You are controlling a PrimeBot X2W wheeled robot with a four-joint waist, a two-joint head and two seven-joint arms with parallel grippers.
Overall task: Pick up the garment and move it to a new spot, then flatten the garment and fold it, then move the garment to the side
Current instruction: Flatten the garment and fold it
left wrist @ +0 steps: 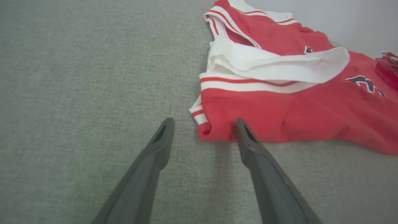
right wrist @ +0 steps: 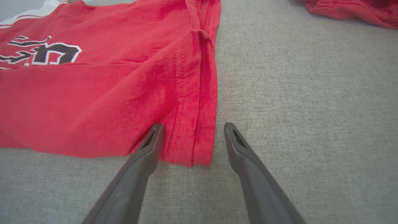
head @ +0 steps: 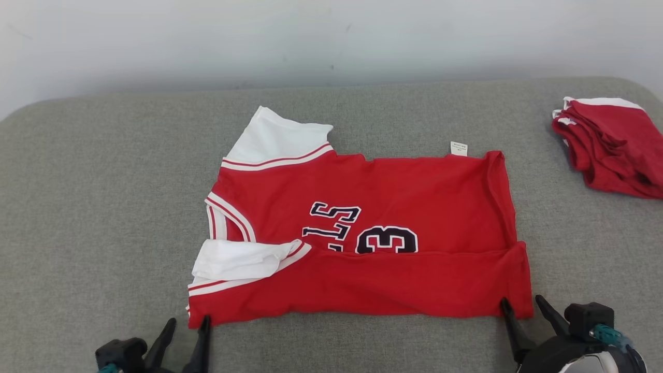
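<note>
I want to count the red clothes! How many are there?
2: a red jersey spread in the middle of the grey surface, and a folded red bundle at its right edge. That bundle may hide more pieces.

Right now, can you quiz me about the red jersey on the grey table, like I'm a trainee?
1. True or false: the left tool is shut on the red fabric jersey with white sleeves.
2. Which side of the jersey is folded over its number? A: far. B: near. C: neither.
3. Fill in: the pile of red clothes lies on the grey fabric-covered table on the robot's ____ side.
Key: 1 false, it stands open; 2 B; 3 right.
</note>
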